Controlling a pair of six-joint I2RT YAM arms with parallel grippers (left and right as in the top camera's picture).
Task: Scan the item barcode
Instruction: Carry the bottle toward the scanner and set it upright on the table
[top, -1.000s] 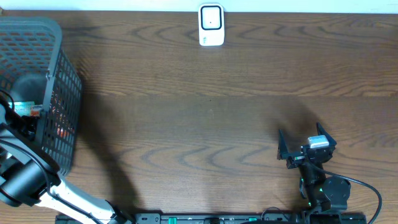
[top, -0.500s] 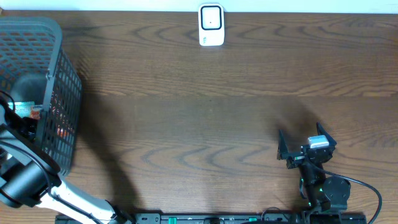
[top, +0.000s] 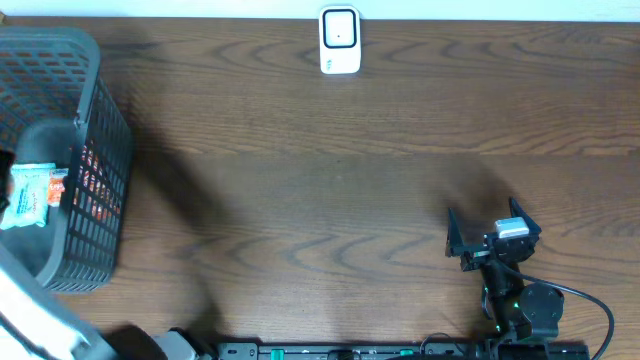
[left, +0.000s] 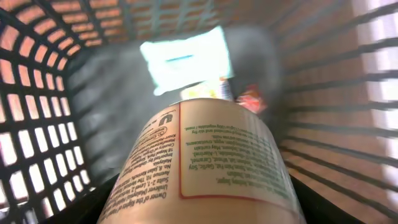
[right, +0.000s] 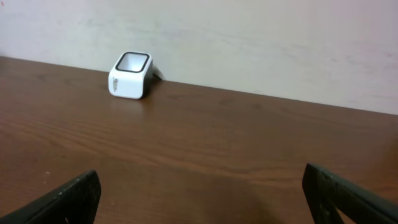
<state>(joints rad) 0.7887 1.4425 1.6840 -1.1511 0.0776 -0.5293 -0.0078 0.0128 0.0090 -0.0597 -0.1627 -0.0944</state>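
The item, a cream cylindrical container (left: 205, 155) with a red-bordered printed label, fills the lower part of the left wrist view. My left gripper (left: 200, 214) is shut on it, a dark jaw showing on each side, above the black mesh basket (left: 37, 124). In the overhead view this arm is only a white blur (top: 30, 320) at the bottom left, and the container does not show there. The white barcode scanner (top: 340, 40) stands at the table's far edge, also seen in the right wrist view (right: 130, 74). My right gripper (top: 490, 238) rests open and empty near the front right (right: 202, 193).
The basket (top: 100, 130) stands at the table's left end. Inside it lie a white and teal packet (top: 28, 195) (left: 186, 59) and a small red wrapper (left: 252, 99). A pale wall (right: 249, 43) rises behind the scanner.
The left arm, earlier reaching over the basket's near side, now shows only as a blur at the bottom left. The white and teal packet is uncovered. The right arm has not moved.
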